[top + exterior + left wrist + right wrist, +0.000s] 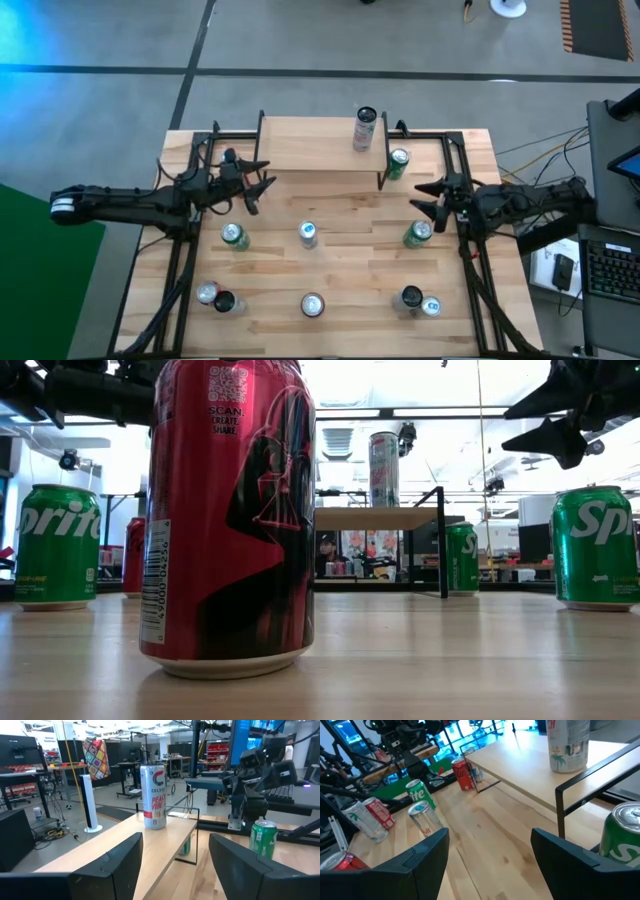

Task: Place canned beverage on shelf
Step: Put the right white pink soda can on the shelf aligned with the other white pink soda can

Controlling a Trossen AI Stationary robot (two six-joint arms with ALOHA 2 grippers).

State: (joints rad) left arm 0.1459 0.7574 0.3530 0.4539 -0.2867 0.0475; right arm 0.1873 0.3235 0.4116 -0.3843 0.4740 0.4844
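The shelf (320, 145), a low light-wood rack on thin black legs, stands at the table's far middle. A tall silver can (365, 128) stands upright on its right end; it also shows in the left wrist view (153, 796). A green can (398, 163) stands on the table by the shelf's right legs. My left gripper (262, 185) is open and empty, in the air by the shelf's left near corner. My right gripper (428, 197) is open and empty, near the green can and above another green can (417, 233).
Several more cans stand upright on the tabletop: a green one (233, 236), a silver one (307, 234), and others along the near edge (312, 305). A red can (228, 510) stands close in front of the low camera. Black frame rails (180, 260) run along both table sides.
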